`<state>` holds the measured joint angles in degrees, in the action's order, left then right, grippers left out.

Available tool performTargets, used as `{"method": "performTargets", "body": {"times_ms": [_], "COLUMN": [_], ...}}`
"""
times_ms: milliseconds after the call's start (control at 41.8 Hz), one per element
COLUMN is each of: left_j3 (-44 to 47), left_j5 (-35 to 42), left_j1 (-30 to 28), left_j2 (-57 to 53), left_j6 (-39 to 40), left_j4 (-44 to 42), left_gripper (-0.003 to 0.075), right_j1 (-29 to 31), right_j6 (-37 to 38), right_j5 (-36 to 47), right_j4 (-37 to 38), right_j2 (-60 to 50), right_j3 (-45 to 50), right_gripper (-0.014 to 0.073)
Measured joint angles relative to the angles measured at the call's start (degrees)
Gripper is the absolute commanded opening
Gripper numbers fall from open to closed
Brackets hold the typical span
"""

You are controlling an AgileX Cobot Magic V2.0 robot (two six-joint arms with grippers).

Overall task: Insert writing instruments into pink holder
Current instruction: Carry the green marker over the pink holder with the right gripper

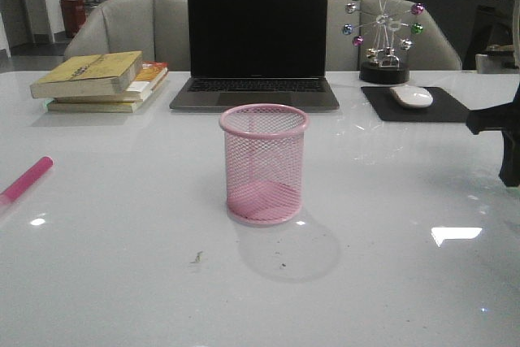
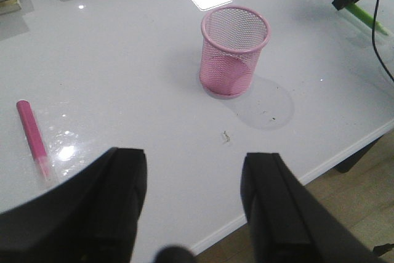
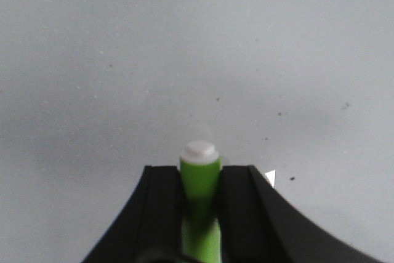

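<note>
My right hand (image 3: 200, 204) is clamped on the lime green marker (image 3: 199, 192), white end poking out past the fingers, just above the bare bench (image 1: 122, 266). In the front view that hand sits at the far right edge. My left hand (image 2: 194, 204) hangs wide, gripping nothing. The pink holder (image 1: 264, 164) stands upright mid-bench, nothing inside. The magenta marker (image 1: 26, 179) lies flat at the bench's left edge, well apart from the holder.
</note>
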<state>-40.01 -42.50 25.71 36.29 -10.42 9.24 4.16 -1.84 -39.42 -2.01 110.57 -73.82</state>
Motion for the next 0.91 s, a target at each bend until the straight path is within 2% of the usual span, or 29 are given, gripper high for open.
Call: {"method": "performTargets", "body": {"times_ms": [96,215,455,551,694,814,910], "left_j3": [0.0,0.0,0.0,0.0,0.0,0.0,0.0], "left_j5": [0.0,0.0,0.0,0.0,0.0,0.0,0.0], "left_j1": [0.0,0.0,0.0,0.0,0.0,0.0,0.0], "left_j2": [0.0,0.0,0.0,0.0,0.0,0.0,0.0], "left_j6": [0.0,0.0,0.0,0.0,0.0,0.0,0.0], "left_j4": [0.0,0.0,0.0,0.0,0.0,0.0,0.0], "left_gripper": [0.0402,0.0402,0.0402,0.0402,0.0402,0.0402,0.0402], "right_j1": [-1.69,-6.95,-24.27,-31.23,-37.33,-39.54,-39.9], "right_j6": [-0.03,-0.12,-0.12,-0.12,-0.12,-0.12,-0.12], "right_j5": [2.42,9.54,34.45,47.02,62.61,69.5,71.05], "right_j4": [-0.11,-2.2,-6.21,-6.24,-6.24,-6.34,-6.34], "right_j2": [-4.71,-12.8,-25.75,-26.47,-24.36,-20.05,-16.55], "right_j3": [1.15,4.55,14.91,18.71,22.58,22.86,22.86], "right_gripper": [0.0113,0.0113,0.0113,0.0113,0.0113,0.0116,0.0148]}}
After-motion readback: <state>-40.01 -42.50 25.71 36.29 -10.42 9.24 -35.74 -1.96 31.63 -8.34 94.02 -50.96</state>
